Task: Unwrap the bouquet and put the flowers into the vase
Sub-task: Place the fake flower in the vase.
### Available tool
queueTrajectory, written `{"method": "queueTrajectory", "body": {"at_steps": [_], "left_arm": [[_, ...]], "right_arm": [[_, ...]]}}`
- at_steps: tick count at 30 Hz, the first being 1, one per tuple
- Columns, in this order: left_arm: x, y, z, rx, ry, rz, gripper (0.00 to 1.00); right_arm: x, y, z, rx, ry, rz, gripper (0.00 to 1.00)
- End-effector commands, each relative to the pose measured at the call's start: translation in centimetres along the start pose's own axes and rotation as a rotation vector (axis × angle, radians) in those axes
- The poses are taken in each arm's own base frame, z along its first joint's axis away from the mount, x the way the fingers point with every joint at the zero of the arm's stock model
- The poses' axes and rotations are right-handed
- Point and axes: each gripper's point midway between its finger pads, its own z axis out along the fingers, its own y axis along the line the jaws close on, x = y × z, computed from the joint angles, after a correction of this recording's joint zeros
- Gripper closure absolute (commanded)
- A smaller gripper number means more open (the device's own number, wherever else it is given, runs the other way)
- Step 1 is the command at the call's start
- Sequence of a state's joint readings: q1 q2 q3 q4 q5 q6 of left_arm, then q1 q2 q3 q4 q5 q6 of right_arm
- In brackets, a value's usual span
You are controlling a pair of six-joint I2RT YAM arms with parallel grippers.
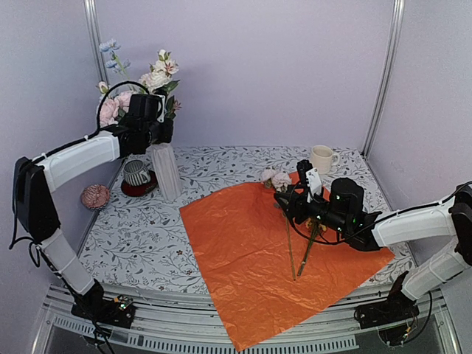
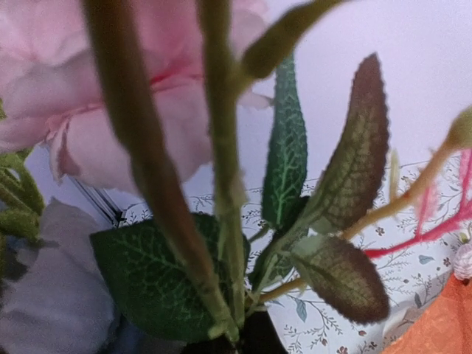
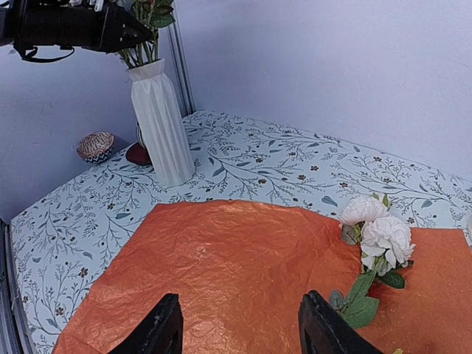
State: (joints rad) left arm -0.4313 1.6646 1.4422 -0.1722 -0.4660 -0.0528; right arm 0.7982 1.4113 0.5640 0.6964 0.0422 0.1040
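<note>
Flowers (image 1: 158, 74) are pinched by the left pincer (image 1: 165, 127) above the vase (image 1: 166, 171) for insertion; the right pincer (image 3: 240, 310) is held spread.

Nothing can be read in any of the three views. No text, label, brand, number or sign shows on the vase (image 1: 165, 171), the orange paper (image 1: 251, 258), the cream mug (image 1: 321, 158) or the leaf-patterned desk (image 1: 140, 236).
</note>
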Motion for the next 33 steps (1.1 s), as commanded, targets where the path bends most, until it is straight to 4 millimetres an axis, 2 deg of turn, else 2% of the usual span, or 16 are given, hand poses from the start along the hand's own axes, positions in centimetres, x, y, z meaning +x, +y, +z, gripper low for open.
{"method": "queueTrajectory", "body": {"at_steps": [1, 5, 8, 12, 14, 23, 29, 33], "left_arm": [[1.4, 0.7, 1.3, -0.040, 0.027, -0.005, 0.98], [2.2, 0.5, 2.0, -0.049, 0.042, 0.006, 0.90], [2.0, 0.4, 2.1, -0.045, 0.047, 0.009, 0.79], [1.3, 0.4, 1.2, -0.027, 0.048, 0.004, 0.53], [1.1, 0.6, 0.6, -0.019, 0.049, -0.005, 0.44], [0.5, -1.2, -4.0, 0.149, 0.034, -0.047, 0.37], [0.7, -2.8, -7.4, 0.256, 0.032, -0.077, 0.35], [0.6, -4.3, -10.1, 0.339, 0.014, -0.090, 0.35]], "right_arm": [[-0.5, 0.2, 0.3, -0.010, -0.005, -0.001, 0.44], [-0.6, 0.2, 0.3, -0.010, -0.007, -0.001, 0.44], [-0.5, 0.2, 0.3, -0.012, -0.003, -0.001, 0.44], [-0.3, 0.2, 0.3, -0.010, 0.001, -0.003, 0.43], [-0.4, 0.2, 0.3, -0.012, 0.002, -0.001, 0.43], [0.5, -0.3, 0.8, 0.017, 0.046, 0.015, 0.42], [2.3, -2.4, 1.5, 0.158, 0.168, 0.093, 0.44], [4.2, -3.4, 0.8, 0.238, 0.273, 0.196, 0.44]]}}
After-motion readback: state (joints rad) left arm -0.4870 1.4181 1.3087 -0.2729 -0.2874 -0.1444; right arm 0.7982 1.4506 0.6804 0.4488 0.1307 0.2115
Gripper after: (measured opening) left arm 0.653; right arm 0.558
